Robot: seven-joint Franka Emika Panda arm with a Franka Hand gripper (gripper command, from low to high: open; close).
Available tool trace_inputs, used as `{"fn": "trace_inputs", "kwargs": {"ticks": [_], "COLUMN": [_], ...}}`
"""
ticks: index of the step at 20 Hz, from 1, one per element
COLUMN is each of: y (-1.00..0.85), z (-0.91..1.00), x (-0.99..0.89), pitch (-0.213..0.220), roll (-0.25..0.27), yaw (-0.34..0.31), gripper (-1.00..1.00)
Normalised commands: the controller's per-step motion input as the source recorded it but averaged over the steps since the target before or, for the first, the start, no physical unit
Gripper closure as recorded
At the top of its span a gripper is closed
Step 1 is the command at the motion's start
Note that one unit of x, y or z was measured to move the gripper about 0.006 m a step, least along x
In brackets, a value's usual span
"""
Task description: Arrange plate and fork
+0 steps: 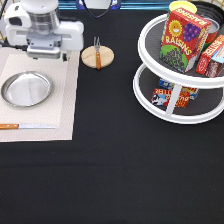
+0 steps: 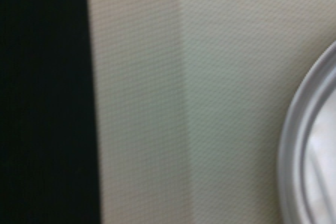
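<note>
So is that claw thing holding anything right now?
Gripper: above the placemat's top edge, holding nothing visible; it is open. The plate lies free.

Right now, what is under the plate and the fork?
The plate lies flat on the beige placemat, which it hides beneath itself. The fork rests across a round wooden disc on the black table. The gripper hangs above the mat's far edge.
</note>
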Motion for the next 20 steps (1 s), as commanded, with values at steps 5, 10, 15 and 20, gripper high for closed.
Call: {"fn": "trace_inputs", "kwargs": {"ticks": [5, 10, 15, 20], "y": [0.86, 0.81, 0.59, 0.36], "z": [-0.01, -0.24, -0.49, -0.48], "x": [-0.70, -0.67, -0.78, -0.84], "pitch": [-0.087, -0.124, -0.178, -0.158], "roll": [-0.074, -0.058, -0.007, 0.006], "yaw": [0.000, 0.003, 0.015, 0.015], "gripper": [-1.00, -1.00, -1.00, -1.00]}}
